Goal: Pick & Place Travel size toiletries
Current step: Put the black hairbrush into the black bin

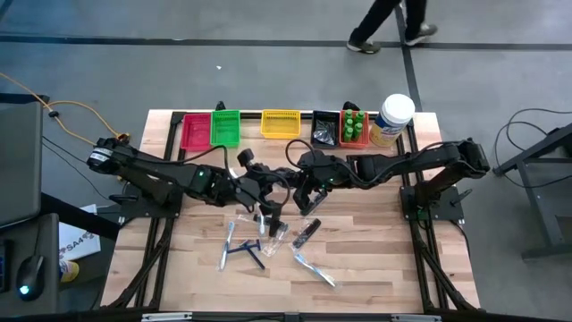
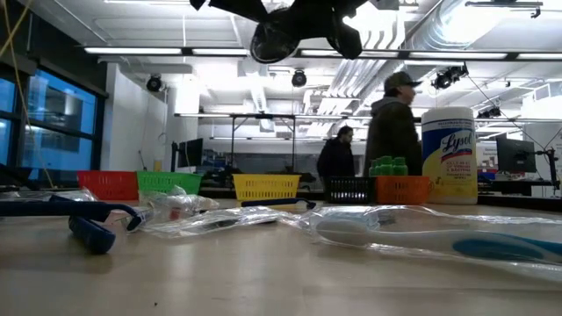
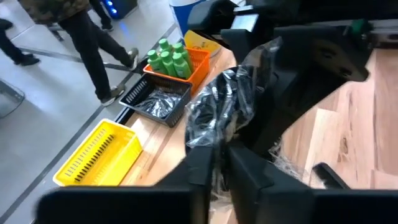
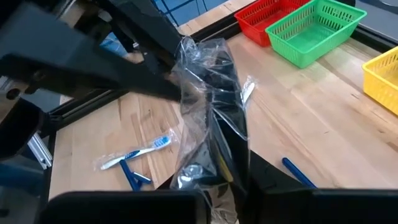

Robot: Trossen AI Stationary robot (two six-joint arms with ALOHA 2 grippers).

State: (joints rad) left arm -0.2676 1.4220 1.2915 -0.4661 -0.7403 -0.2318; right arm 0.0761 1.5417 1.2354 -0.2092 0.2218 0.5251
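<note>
Jaws of both the left gripper (image 3: 219, 163) and right gripper (image 4: 229, 177) clamp one clear-wrapped black puff (image 4: 211, 118) mid-air between them, razors (image 1: 243, 251) and toothbrushes (image 1: 315, 268) still loose on the surface (image 1: 384, 259) below, so most sorting remains.

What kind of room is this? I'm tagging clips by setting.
Probably a lab or workshop in an industrial building. The low view shows exposed ceiling ducts and workbenches behind people on foot, and the wooden table sits on a bare grey floor.
</note>
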